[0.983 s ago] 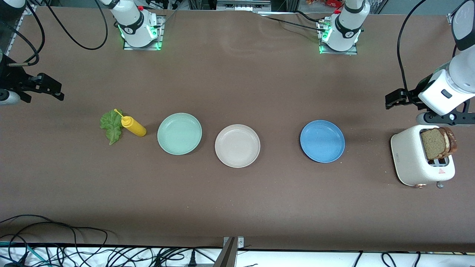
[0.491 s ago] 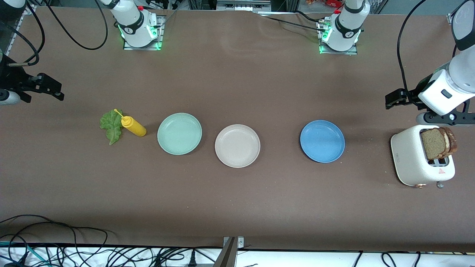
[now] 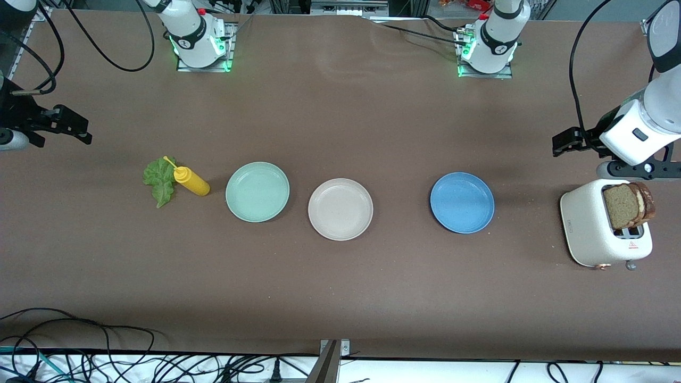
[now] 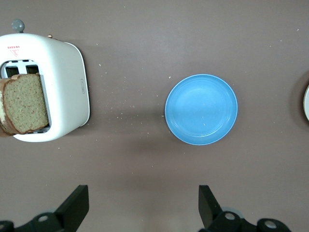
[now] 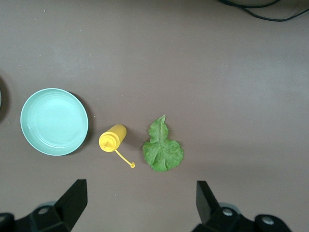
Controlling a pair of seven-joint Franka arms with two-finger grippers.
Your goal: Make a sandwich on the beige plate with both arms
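The beige plate (image 3: 340, 209) lies bare in the middle of the table, between a mint green plate and a blue one. Two brown bread slices (image 3: 629, 205) (image 4: 26, 104) stand upright in the slots of a white toaster (image 3: 588, 226) (image 4: 65, 89) at the left arm's end. A green lettuce leaf (image 3: 159, 181) (image 5: 162, 147) lies flat at the right arm's end. My left gripper (image 3: 565, 142) (image 4: 143, 208) hangs open and holds nothing, over bare table beside the toaster. Over the table's right-arm end, my right gripper (image 3: 74, 127) (image 5: 140, 205) is open with nothing in it.
A yellow squeeze bottle (image 3: 191, 181) (image 5: 112, 137) lies on its side, touching the lettuce. The mint green plate (image 3: 257, 191) (image 5: 54, 121) is beside it. The blue plate (image 3: 462, 202) (image 4: 201, 109) sits between the beige plate and the toaster. Cables (image 3: 106, 361) run along the table's near edge.
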